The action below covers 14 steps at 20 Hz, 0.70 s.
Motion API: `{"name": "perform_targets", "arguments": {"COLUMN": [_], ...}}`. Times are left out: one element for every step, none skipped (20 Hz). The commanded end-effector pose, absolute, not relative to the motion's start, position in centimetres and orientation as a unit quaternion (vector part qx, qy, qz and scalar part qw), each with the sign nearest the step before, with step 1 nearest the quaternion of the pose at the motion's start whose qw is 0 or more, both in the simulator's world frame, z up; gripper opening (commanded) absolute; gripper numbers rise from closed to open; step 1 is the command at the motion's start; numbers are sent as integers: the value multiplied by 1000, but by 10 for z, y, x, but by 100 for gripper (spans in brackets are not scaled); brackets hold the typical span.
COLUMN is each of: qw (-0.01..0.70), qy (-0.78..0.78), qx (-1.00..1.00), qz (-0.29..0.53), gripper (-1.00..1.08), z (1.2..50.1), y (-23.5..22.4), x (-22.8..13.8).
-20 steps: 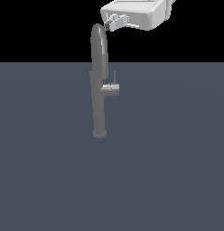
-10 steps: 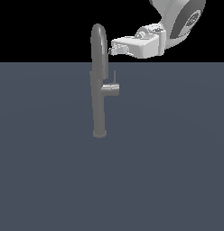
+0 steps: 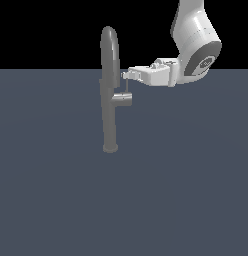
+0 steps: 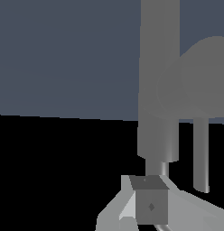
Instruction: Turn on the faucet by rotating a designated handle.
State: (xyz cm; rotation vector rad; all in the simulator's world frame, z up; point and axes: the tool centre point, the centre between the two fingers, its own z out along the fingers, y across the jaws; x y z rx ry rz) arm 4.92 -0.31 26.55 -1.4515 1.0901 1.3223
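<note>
We see our end effector [image 3: 127, 75] at the handle [image 3: 123, 97] rod's tip beside the faucet [image 3: 109, 90]; whether its fingers are apart we cannot tell.

The faucet [image 3: 110, 115] stands left of centre in the exterior view, its base on the desk [image 3: 186, 190] just below the frame's middle height and its arched spout reaching into the upper part of the frame. The handle [image 3: 123, 98] juts from the column toward the exterior view's right, its rod rising upward. The gripper [image 3: 127, 75] sits at the rod's top end, just right of the spout, with the arm [image 3: 196, 50] stretching away to the upper right.
</note>
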Motion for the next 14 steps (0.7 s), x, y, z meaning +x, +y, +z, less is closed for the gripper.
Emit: {"name": "perform_targets", "arguments": {"qw": [441,443,444,446,447,448,448,448,448,448,448,448,448,448], "qy": [445,447,448,450,451,452,452,452,452,452,452,452,452,452], "qx": [-564,-559,-554,-550,-547,-545,-544,-543,-543,-543,-543,-544,-544,-544], "qz": [539,541,543,544,545,546,547,547,547,547,547,547,547,547], "gripper": [-100,-100,-100,-100,-100,-100,-100,-100,-100,-100,-100,-100,-100,-100], "z": [257,255,252,250,249,248,247,247,247,247,247,247,248,249], "y": [-2,-2,-2,-2,-2,-1,-1,-1,-1,-1,-1,-1,-2,-2], "x": [52,53,54,54,55,55,55,55,55,55,55,55,53,50]}}
